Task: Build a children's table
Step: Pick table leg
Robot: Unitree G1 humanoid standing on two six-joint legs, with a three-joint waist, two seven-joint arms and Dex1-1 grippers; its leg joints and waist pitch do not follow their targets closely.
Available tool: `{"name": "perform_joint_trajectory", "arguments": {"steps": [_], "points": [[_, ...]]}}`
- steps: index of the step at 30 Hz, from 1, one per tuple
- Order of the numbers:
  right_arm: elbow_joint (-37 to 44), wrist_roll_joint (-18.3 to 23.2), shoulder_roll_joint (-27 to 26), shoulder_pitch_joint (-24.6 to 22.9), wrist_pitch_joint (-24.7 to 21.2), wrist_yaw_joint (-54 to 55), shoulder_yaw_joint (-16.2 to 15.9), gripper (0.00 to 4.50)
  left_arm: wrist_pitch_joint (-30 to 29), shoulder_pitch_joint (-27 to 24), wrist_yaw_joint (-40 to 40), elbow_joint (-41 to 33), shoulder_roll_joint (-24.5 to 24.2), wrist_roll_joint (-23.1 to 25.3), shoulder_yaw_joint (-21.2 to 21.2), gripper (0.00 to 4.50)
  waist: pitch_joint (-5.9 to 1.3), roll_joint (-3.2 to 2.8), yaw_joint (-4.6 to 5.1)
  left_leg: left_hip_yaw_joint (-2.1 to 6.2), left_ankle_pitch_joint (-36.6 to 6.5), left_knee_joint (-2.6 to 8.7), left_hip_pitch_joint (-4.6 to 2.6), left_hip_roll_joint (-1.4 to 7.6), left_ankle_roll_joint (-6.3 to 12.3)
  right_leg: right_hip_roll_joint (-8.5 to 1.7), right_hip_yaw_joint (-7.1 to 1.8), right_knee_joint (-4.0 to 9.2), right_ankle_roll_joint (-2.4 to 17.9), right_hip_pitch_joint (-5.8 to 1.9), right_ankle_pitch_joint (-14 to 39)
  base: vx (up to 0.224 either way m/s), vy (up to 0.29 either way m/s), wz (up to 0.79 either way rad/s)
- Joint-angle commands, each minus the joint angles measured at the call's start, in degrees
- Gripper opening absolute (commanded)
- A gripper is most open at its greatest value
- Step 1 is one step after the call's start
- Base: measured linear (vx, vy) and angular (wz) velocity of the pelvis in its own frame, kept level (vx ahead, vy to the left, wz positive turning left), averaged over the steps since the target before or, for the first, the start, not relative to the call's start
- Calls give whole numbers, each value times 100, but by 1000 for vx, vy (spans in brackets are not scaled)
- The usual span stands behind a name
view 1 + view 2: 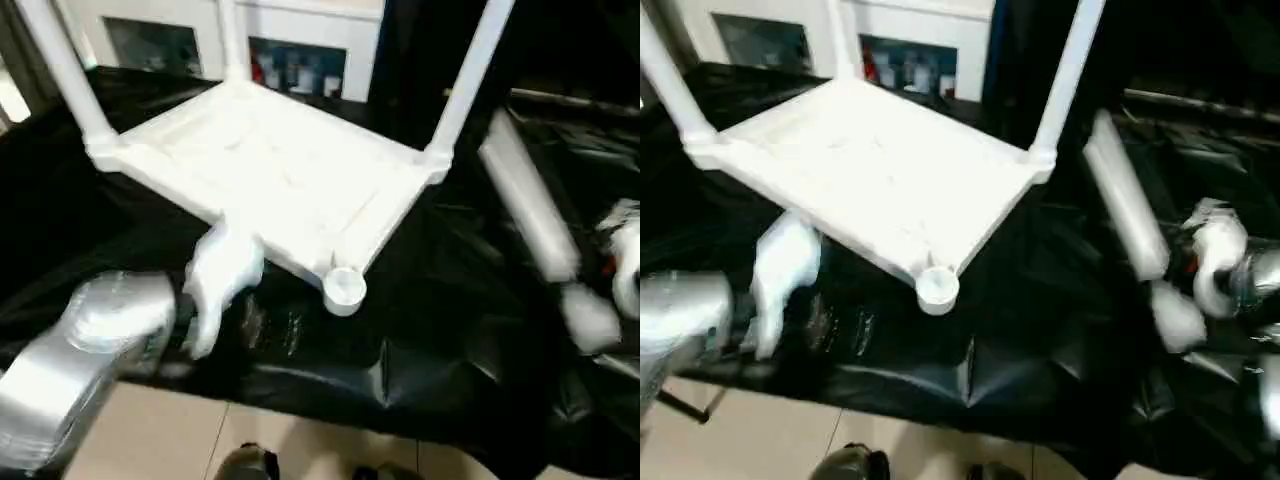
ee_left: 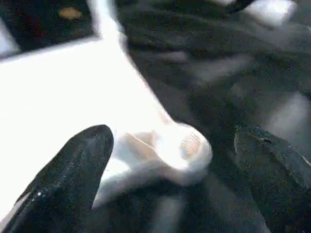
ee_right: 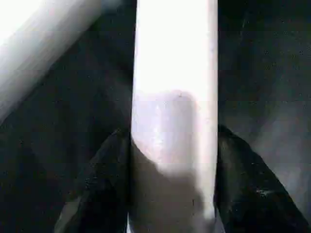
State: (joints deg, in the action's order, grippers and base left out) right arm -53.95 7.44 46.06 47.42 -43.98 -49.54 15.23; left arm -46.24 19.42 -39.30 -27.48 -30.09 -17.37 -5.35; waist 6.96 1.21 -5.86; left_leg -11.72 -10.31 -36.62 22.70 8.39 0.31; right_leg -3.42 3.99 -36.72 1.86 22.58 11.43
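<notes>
While upturned, white ribbed tabletop (image 1: 270,170), three legs (image 1: 470,75).

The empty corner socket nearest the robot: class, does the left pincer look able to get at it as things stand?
Probably yes. The left pincer stands open just short of the empty socket, with bare black sheet around it and nothing between; the right pincer holds the fourth leg off to the side.

The tabletop (image 1: 270,170) and its legs (image 1: 470,75) look like smooth white plastic with a faint sheen. Beneath lies glossy, crinkled black sheeting (image 1: 420,350). The forearm (image 1: 70,370) is brushed silver metal; the fingers (image 2: 68,179) are matt black.
</notes>
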Motion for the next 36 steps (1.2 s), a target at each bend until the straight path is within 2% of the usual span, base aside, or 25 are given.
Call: {"name": "perform_joint_trajectory", "arguments": {"steps": [1,2,3,4,5,6,7,8,9,10,12,13,14,15,16,18,21,22,23,24,25,27,28,35,36], "points": [[882,543,-165,-257,286,578,865,188,17,319,553,473,368,105,75,450,-507,85,-24,258,-1390,446,-176,496,-131,-638,-384,631,930,-197,2283,0,0,0],[1364,800,-403,-460,560,707,1242,188,-56,443,768,639,611,65,144,450,-544,94,-21,290,-1342,426,-180,499,-170,-638,-359,574,953,-207,2209,0,0,0],[1364,800,-403,-460,560,707,1242,188,-56,443,768,639,611,65,144,450,-572,56,-30,278,-1329,441,-204,515,-149,-634,-357,590,949,-185,2028,0,0,0],[1922,1091,-710,-670,791,816,1611,188,-106,551,976,801,885,7,227,450,-584,73,-11,285,-1219,457,-169,503,-94,-614,-351,560,996,-218,1760,0,0,0],[2431,1406,-1019,-845,909,847,1934,188,-164,629,1145,917,1131,-64,306,450,-604,63,-34,283,-1177,452,-179,512,-77,-637,-351,553,1014,-217,1651,0,0,0],[3009,1762,-1375,-1053,914,813,2194,188,-241,715,1345,1039,1428,-159,413,450,-606,46,-37,266,-1178,453,-195,517,-63,-627,-364,558,998,-200,1553,0,0,0],[3596,2117,-1717,-1263,778,773,2344,188,-271,803,1484,1154,1678,-249,503,450,-652,77,-41,294,-1026,457,-172,525,26,-644,-349,509,1059,-248,1266,0,0,0],[4043,2393,-1949,-1426,623,714,2371,188,-291,885,1590,1238,1874,-334,592,450,-673,96,-50,285,-863,450,-163,515,143,-632,-337,505,1104,-249,1091,0,0,0],[4594,2745,-2209,-1635,374,598,2326,188,-308,994,1698,1336,2115,-472,714,450,-670,70,-60,272,-766,443,-150,502,231,-626,-338,522,1154,-251,1037,0,0,0],[5117,3128,-2416,-1841,100,526,2206,188,-336,1111,1767,1412,2322,-618,828,450,-661,90,-84,271,-741,435,-143,496,320,-633,-334,534,1179,-254,1065,0,0,0],[5782,3642,-2598,-2154,-256,311,1812,187,-363,1296,1827,1519,2589,-867,984,450,-675,85,-113,280,-673,428,-134,491,371,-635,-323,528,1144,-256,1137,0,0,0],[6386,4102,-2731,-2478,-532,169,1307,187,-401,1507,1833,1646,2863,-1238,1147,450,-662,113,-113,284,-642,438,-117,495,401,-631,-309,558,1049,-253,1336,0,0,0],[6514,4201,-2759,-2548,-602,142,1171,187,-425,1573,1821,1681,2943,-1357,1189,450,-653,92,-136,276,-645,435,-130,493,394,-635,-313,589,1005,-244,1438,0,0,0],[6570,4225,-2785,-2576,-636,146,1113,187,-446,1607,1823,1695,2997,-1418,1222,450,-651,105,-110,301,-712,446,-119,496,313,-632,-294,602,914,-236,1701,0,0,0],[6741,4243,-2868,-2663,-725,151,891,187,-516,1737,1830,1734,3210,-1680,1363,450,-641,109,-104,288,-753,446,-128,500,276,-641,-301,621,887,-216,1821,0,0,0],[6864,4191,-2987,-2730,-787,156,680,187,-638,1916,1883,1802,3494,-2098,1596,450,-628,92,-106,294,-840,454,-136,501,143,-644,-297,641,858,-199,2028,0,0,0],[6968,4205,-3164,-2760,-957,242,580,187,-758,2161,2023,1983,3767,-2469,1846,450,-636,100,-102,320,-973,491,-153,527,9,-656,-290,655,808,-193,2023,0,0,0],[6987,4183,-3173,-2772,-989,238,521,187,-762,2250,2036,2070,3836,-2562,1897,450,-630,123,-96,309,-970,489,-144,521,-5,-654,-294,656,799,-195,2012,0,0,0],[7044,4254,-3110,-2821,-1021,282,414,187,-782,2361,2011,2166,3913,-2737,1955,450,-632,122,-109,317,-923,504,-139,514,-40,-667,-298,656,718,-218,1970,0,0,0],[7053,4267,-3095,-2830,-1024,288,397,187,-790,2381,1998,2181,3923,-2765,1958,450,-635,109,-119,323,-918,512,-149,525,-55,-673,-302,655,697,-216,1947,0,0,0],[7084,4342,-3030,-2871,-1034,334,333,187,-812,2425,1952,2209,3939,-2835,1939,450,-644,150,-110,317,-890,516,-155,533,-64,-669,-304,649,661,-214,1878,0,0,0],[7092,4383,-2994,-2889,-1038,357,304,187,-816,2444,1926,2221,3941,-2857,1917,450,-647,131,-124,315,-843,519,-156,538,-76,-684,-312,641,658,-219,1797,0,0,0],[7091,4394,-2953,-2919,-1023,385,249,187,-859,2465,1889,2234,3967,-2939,1902,450,-656,158,-121,311,-812,518,-147,536,-78,-681,-312,636,648,-229,1744,0,0,0],[6998,4158,-2963,-2901,-957,586,64,187,-1079,2476,2127,2277,4016,-3363,1991,450,-660,199,-124,302,-825,511,-139,525,-129,-687,-322,646,623,-228,1853,0,0,0],[6993,4149,-2944,-2905,-941,602,33,187,-1098,2466,2138,2272,4006,-3390,1978,450,-663,188,-130,306,-814,509,-145,528,-147,-693,-323,641,631,-224,1841,0,0,0]]}}
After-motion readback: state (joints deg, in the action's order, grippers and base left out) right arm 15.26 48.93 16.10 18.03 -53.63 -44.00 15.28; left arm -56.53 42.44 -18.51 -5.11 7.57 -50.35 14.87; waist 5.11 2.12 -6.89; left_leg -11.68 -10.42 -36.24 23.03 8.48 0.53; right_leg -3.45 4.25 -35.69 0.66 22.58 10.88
